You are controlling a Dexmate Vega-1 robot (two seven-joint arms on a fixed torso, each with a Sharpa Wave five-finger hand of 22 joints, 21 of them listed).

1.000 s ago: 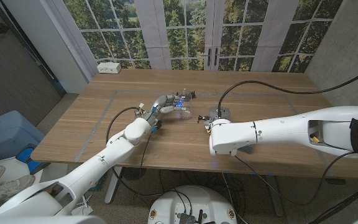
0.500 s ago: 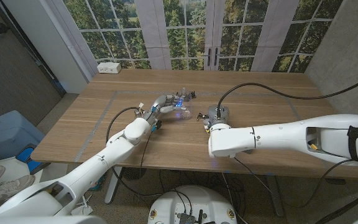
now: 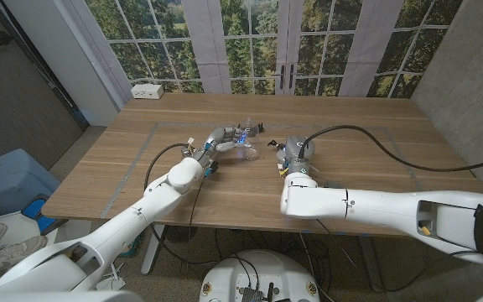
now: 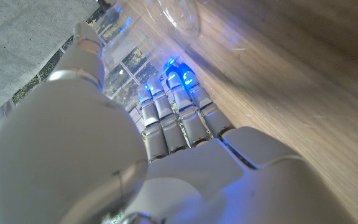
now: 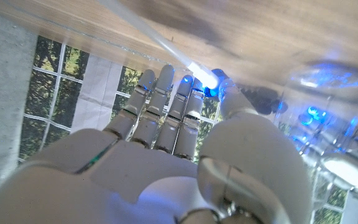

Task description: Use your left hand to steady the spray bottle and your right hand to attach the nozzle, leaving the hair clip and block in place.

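Wooden table (image 3: 225,189): left hand (image 3: 221,140) grips clear spray bottle (image 3: 246,148); right hand (image 3: 293,153) closes on nozzle (image 5: 199,73)

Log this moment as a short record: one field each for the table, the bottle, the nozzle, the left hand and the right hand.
table: wooden table, a white box at its far left corner
bottle: clear spray bottle near the table's middle, lit blue
nozzle: nozzle with its clear tube at the right hand's fingers, apart from the bottle
left hand: left hand holds the spray bottle
right hand: right hand beside the bottle, closing on the nozzle
hair clip and block: too small to tell
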